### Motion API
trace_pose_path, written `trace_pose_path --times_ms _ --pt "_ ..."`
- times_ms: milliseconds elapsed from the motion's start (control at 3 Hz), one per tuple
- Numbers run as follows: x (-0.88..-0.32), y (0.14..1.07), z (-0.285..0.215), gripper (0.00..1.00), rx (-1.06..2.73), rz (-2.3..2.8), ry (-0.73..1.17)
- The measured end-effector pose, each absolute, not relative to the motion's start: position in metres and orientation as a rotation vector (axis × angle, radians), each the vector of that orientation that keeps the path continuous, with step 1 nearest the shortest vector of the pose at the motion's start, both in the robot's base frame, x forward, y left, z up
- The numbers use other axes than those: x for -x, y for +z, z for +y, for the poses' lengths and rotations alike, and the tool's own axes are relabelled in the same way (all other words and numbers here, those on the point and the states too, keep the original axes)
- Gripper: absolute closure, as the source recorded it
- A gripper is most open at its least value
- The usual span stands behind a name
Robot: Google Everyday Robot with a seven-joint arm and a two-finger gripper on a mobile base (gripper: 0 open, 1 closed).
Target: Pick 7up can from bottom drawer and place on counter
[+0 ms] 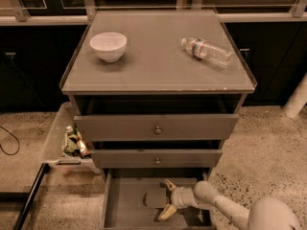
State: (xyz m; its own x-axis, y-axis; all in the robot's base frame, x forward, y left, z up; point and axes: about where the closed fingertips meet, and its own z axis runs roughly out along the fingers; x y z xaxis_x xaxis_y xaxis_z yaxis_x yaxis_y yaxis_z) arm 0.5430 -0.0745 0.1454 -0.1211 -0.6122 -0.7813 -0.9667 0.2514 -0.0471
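The bottom drawer (125, 211) is pulled open under the two knobbed drawers. My gripper (166, 199) is inside it near the middle, its two pale fingers spread apart, one above and one below. A dark shape (154, 198) lies on the drawer floor just left of the fingers; I cannot tell what it is. The 7up can does not show as a silvery can anywhere in view. The counter (158, 73) is the glossy grey-beige cabinet top above. My arm reaches in from the lower right.
A white bowl (108, 46) stands at the counter's left and a clear water bottle (207, 51) lies at its right. A side tray (53, 139) with small bottles hangs left of the cabinet. A white post (297, 98) stands at the right.
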Motion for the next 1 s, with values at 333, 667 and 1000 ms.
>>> trace_pose_path --times_ms 333,667,1000 --pt "-0.5408 0.1341 -0.0703 0.00 1.446 1.839 0.653" --pt "-0.5408 0.1341 -0.0703 0.18 1.446 1.839 0.653" --pt "-0.5407 0.1340 -0.0702 0.43 1.446 1.839 0.653"
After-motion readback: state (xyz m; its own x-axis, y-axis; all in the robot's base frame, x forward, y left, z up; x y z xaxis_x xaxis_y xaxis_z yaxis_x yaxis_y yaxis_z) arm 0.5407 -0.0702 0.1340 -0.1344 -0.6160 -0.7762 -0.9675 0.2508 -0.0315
